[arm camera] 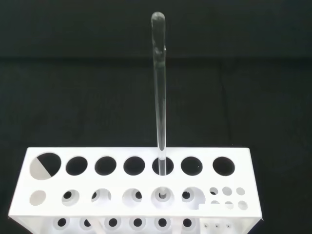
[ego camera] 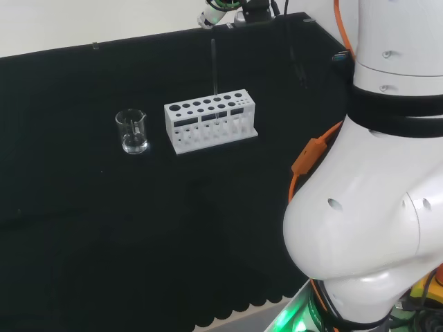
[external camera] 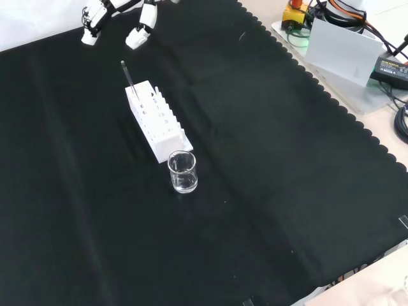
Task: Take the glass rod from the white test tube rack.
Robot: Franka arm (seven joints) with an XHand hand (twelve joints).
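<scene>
Above the white test tube rack (external camera: 155, 120) the glass rod (external camera: 129, 80) stands near-upright in a hole of its large row. Front view: hand (external camera: 118, 21) hangs beyond the rack's far end, fingers relaxed, empty, apart from the rod.

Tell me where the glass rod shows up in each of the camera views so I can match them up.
Head view: the glass rod stands upright in the white test tube rack, above centre, right of the beaker.
Front view: it rises from the rack's far end, upper left, beyond the beaker.
Wrist view: it stands in a hole of the back row of large holes, centre of the picture.
Shared landmark: the white test tube rack.
</scene>
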